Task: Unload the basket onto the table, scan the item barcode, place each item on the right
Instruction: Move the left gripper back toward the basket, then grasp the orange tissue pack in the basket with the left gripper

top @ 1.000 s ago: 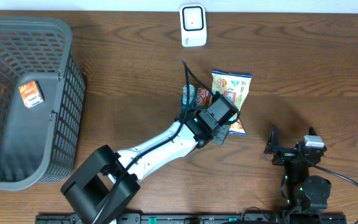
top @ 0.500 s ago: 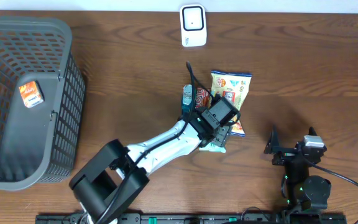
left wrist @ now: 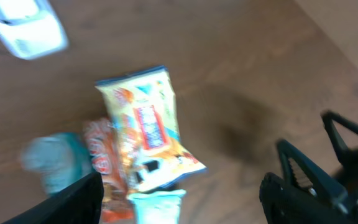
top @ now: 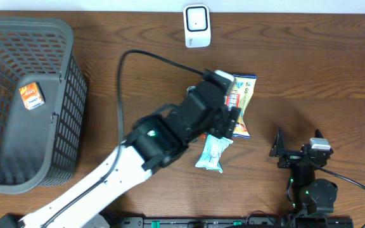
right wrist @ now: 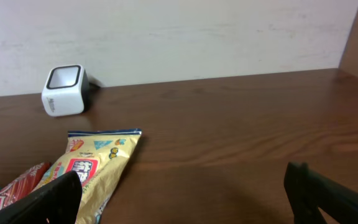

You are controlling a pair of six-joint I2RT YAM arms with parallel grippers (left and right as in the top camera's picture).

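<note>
Tabletop. Left end effector: fingers wide, holding nothing, frame centre. Right end effector: wide, holding nothing, lower right. Pale teal packet lies flat just below centre, long axis diagonal from lower left to upper right, upper end by the yellow packet.

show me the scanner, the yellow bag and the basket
scanner (top: 196, 25), overhead view, middle of its white top face
yellow bag (right wrist: 101, 155), right wrist view, upper front of the pack
basket (top: 76, 101), overhead view, its right mesh wall
</note>
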